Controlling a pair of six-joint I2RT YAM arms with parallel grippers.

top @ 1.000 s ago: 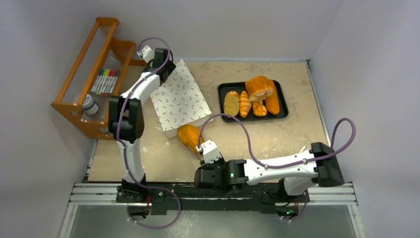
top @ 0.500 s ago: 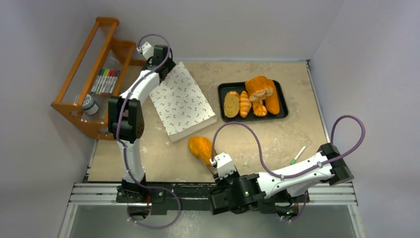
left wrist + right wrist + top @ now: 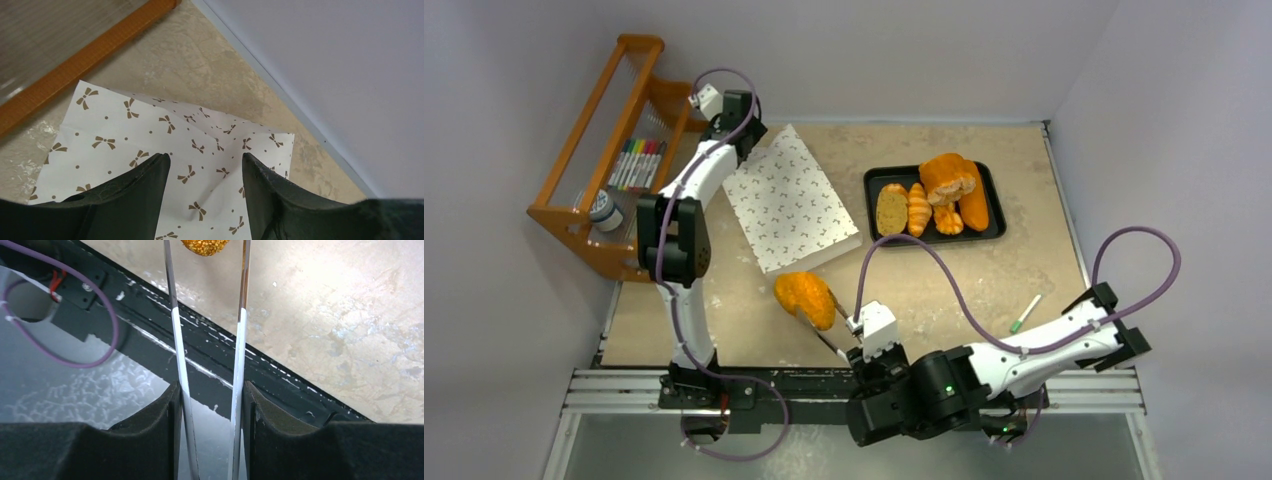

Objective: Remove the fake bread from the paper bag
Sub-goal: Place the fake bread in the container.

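The white paper bag [image 3: 792, 210] with small brown bows lies flat at the back left of the table. My left gripper [image 3: 746, 135] hangs open over the bag's far corner [image 3: 125, 135]; its jaws [image 3: 205, 157] stand apart with nothing between them. My right gripper [image 3: 866, 350] is shut on metal tongs [image 3: 240, 340] at the table's near edge. The tongs pinch an orange fake bread roll [image 3: 805, 298], which also shows in the right wrist view [image 3: 205, 245], clear of the bag's near end. More fake bread lies on the black tray [image 3: 874, 238]: a big loaf [image 3: 946, 177], a tan slice [image 3: 891, 209], a croissant [image 3: 918, 208].
An orange wooden rack [image 3: 574, 215] with markers [image 3: 636, 163] stands at the far left. A green pen [image 3: 1025, 313] lies on the table at the right. The black mounting rail [image 3: 624, 385] runs along the near edge. Walls close in at the back and right.
My right arm has drawn back toward the near edge, lifting the tongs and the roll. The left gripper has shifted slightly back and left.
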